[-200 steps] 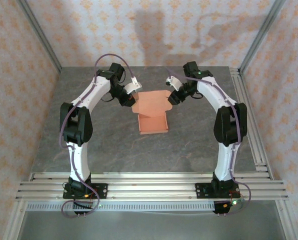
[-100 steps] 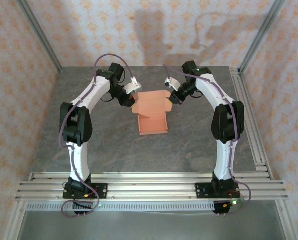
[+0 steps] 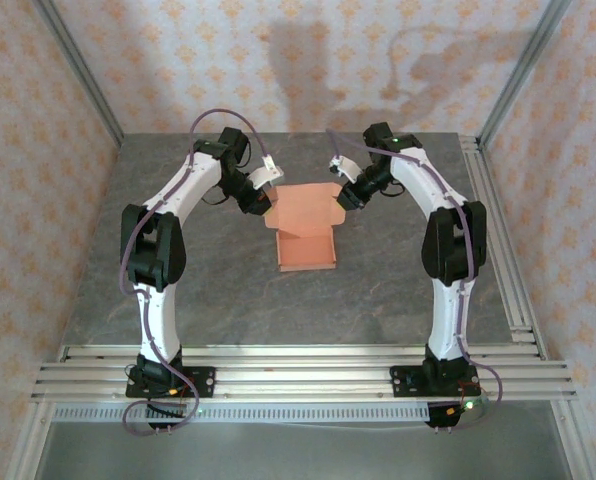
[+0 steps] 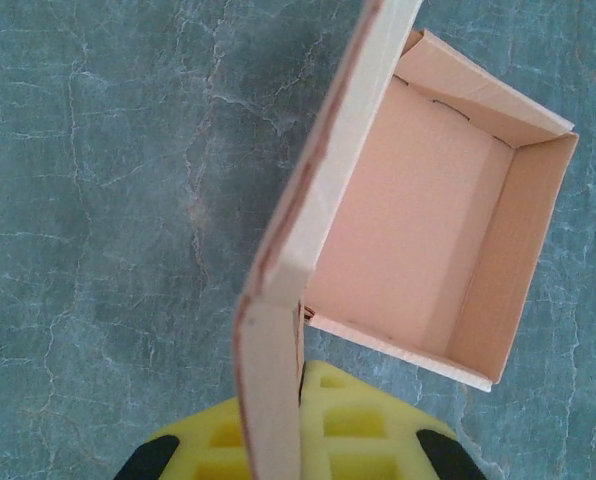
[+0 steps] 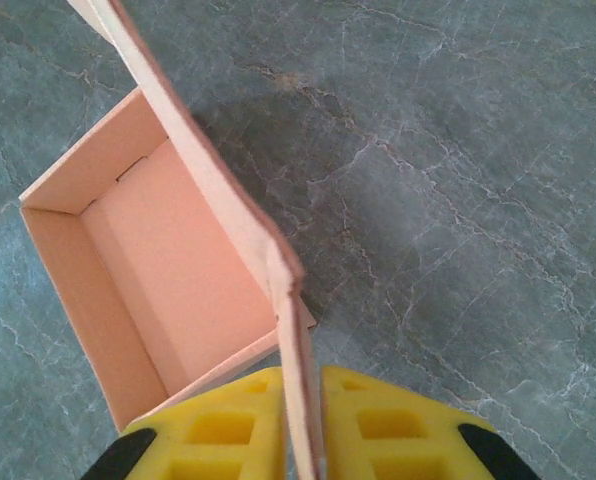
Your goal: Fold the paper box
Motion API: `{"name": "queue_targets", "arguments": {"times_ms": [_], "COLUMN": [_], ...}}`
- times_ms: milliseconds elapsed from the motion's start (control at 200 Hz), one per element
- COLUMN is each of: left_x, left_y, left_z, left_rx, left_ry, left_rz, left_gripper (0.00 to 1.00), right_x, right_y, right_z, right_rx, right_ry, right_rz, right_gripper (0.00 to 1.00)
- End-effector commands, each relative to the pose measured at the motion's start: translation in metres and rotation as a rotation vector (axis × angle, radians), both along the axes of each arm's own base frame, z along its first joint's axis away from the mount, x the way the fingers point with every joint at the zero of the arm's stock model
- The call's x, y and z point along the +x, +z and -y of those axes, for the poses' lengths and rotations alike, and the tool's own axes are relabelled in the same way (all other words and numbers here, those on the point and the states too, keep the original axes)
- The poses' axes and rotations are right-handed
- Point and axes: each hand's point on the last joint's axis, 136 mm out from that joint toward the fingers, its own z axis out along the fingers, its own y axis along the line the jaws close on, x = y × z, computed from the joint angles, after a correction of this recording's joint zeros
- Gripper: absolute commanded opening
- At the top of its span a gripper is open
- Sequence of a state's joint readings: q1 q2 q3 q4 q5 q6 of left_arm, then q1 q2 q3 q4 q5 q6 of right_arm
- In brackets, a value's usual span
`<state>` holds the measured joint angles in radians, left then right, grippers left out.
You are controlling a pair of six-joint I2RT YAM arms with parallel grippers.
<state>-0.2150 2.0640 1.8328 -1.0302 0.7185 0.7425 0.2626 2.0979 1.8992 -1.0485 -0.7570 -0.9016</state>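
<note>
The paper box (image 3: 306, 247) is salmon-orange card, standing as an open tray in mid-table with its rear lid flap (image 3: 303, 203) raised. My left gripper (image 3: 266, 205) is shut on the flap's left side tab. In the left wrist view the tab (image 4: 308, 230) runs up from between the yellow pads (image 4: 368, 410), with the tray's inside (image 4: 428, 220) to its right. My right gripper (image 3: 342, 197) is closing on the right side tab. In the right wrist view that tab (image 5: 300, 360) stands edge-on between the yellow pads (image 5: 398, 420), the tray (image 5: 168, 270) at left.
The grey marbled tabletop (image 3: 398, 270) lies bare around the box. Patterned walls close the back and sides, with an aluminium rail frame (image 3: 298, 365) along the near edge by the arm bases.
The right arm has shifted slightly inward at the flap's right corner and its jaws are closing on the tab. The box and the left arm have stayed put.
</note>
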Motion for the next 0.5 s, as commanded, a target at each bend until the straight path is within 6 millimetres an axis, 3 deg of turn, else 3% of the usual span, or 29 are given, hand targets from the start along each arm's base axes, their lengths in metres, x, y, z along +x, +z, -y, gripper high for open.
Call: {"name": "queue_targets", "arguments": {"times_ms": [0, 165, 496], "left_x": [-0.002, -0.003, 0.004], "left_y": [-0.002, -0.002, 0.007], "left_z": [-0.002, -0.003, 0.000], "left_rx": [-0.007, -0.004, -0.034], "left_ry": [-0.003, 0.000, 0.047], "left_rz": [-0.028, -0.030, -0.011], "left_gripper": [0.00, 0.00, 0.00], "right_x": [0.003, 0.003, 0.009], "right_y": [0.002, 0.004, 0.013], "right_z": [-0.002, -0.001, -0.001], "right_rx": [0.012, 0.006, -0.005], "right_ry": [0.003, 0.001, -0.063], "right_rz": [-0.007, -0.005, 0.060], "right_gripper": [0.16, 0.00, 0.00]}}
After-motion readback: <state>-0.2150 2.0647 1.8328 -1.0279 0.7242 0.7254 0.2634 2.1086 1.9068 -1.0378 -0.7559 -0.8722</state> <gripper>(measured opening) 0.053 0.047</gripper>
